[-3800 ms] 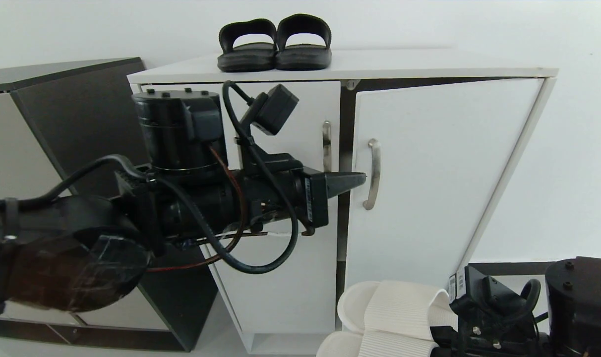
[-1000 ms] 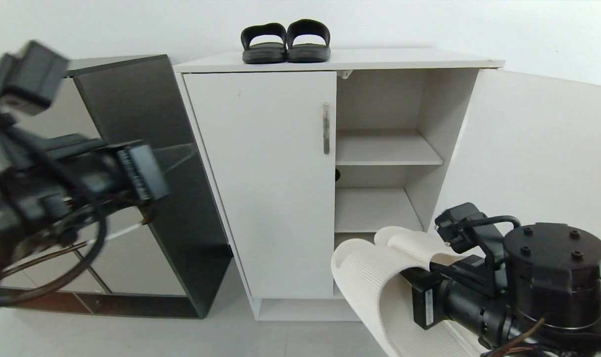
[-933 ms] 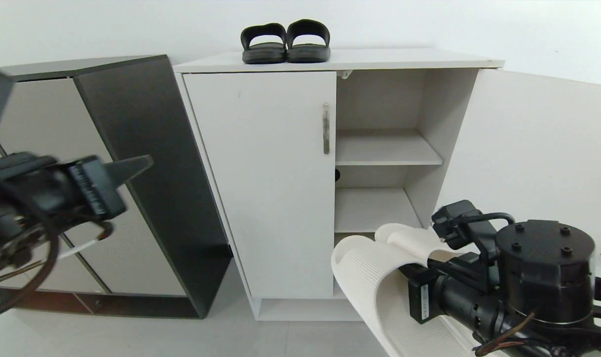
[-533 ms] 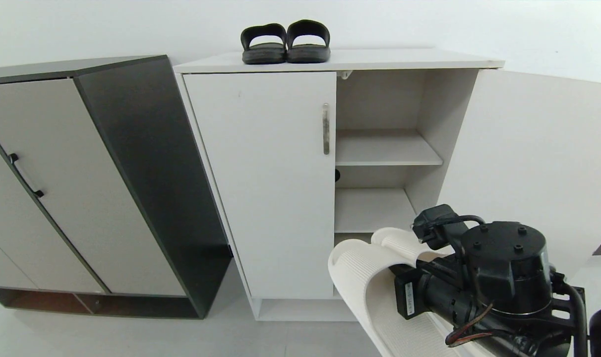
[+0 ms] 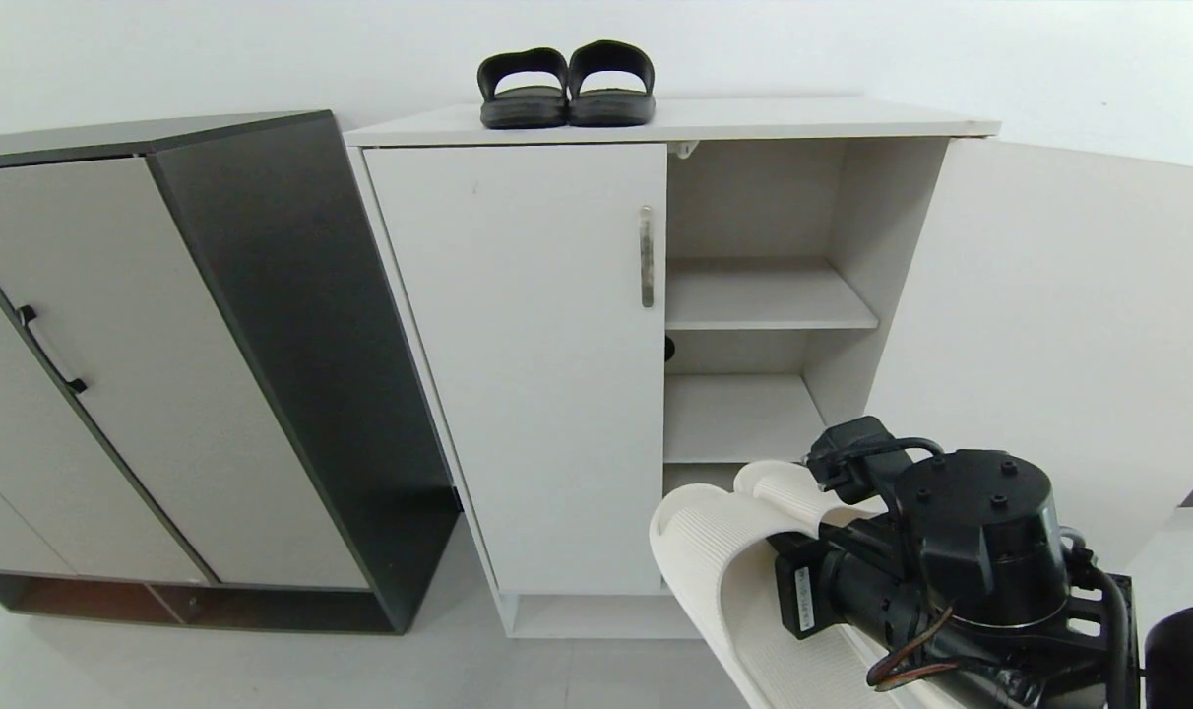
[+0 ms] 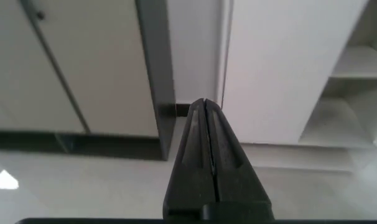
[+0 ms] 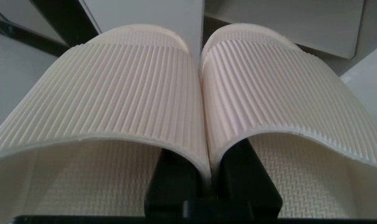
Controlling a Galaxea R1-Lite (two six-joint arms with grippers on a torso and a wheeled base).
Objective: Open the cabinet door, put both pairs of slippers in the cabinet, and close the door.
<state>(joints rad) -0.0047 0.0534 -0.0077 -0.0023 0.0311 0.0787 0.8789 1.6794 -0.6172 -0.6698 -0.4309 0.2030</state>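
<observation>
Currently first stowing step judged in hand: door [image 5: 1049, 335] open, white slippers [image 5: 724, 551] pinched together by right gripper [image 7: 211, 182] fingers at 5 o'clock, before cabinet [image 5: 518, 364]. Left gripper [image 6: 205, 109] fingers pressed together, empty. Next: pair to be pushed level onto shelf [image 5: 739, 418]; black slippers [image 5: 565, 87] at 12 o'clock, on cabinet top.

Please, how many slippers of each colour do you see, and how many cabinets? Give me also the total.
black slippers: 2, on top of the white cabinet
white slippers: 2, held in the right gripper
cabinets: 2, the white cabinet and the dark cabinet beside it
total: 6
</observation>
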